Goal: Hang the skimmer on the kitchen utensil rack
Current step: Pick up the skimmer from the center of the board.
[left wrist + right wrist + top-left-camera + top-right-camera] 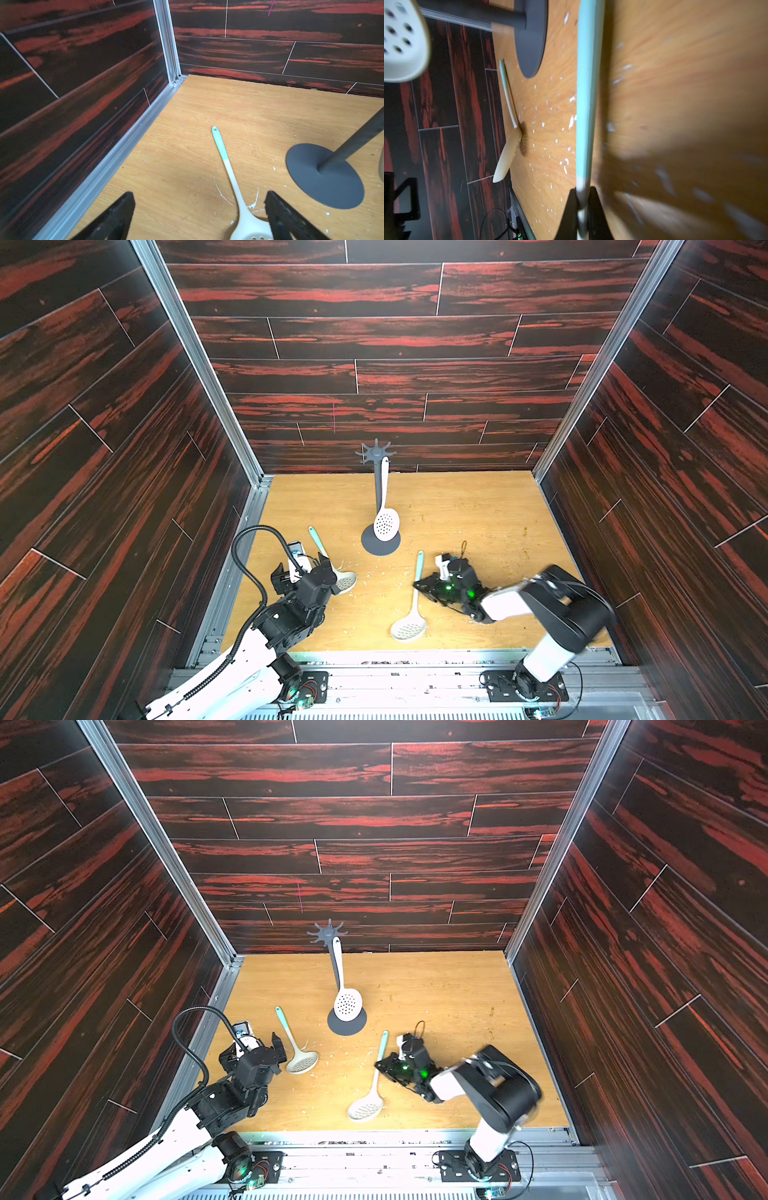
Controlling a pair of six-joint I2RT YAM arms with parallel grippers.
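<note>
The dark grey kitchen utensil rack [378,489] stands mid-table at the back, with a white skimmer [386,524] hanging from its hook crown [329,932]. A teal-handled skimmer [415,601] lies on the table at the front middle. My right gripper [582,195] is shut on its handle where the teal meets the white, with the head [365,1108] resting on the wood. My left gripper [199,194] is open, well above the neck of a second teal-handled skimmer [220,145] lying at the left. That neck sits nearer to one finger [276,207] than the other.
Dark red-streaked walls [104,448] close in the table on three sides, with an aluminium rail [116,153] along the left edge. The rack's round base [324,176] sits below and to the right of my left gripper. White flecks [564,162] dot the wooden tabletop [478,510].
</note>
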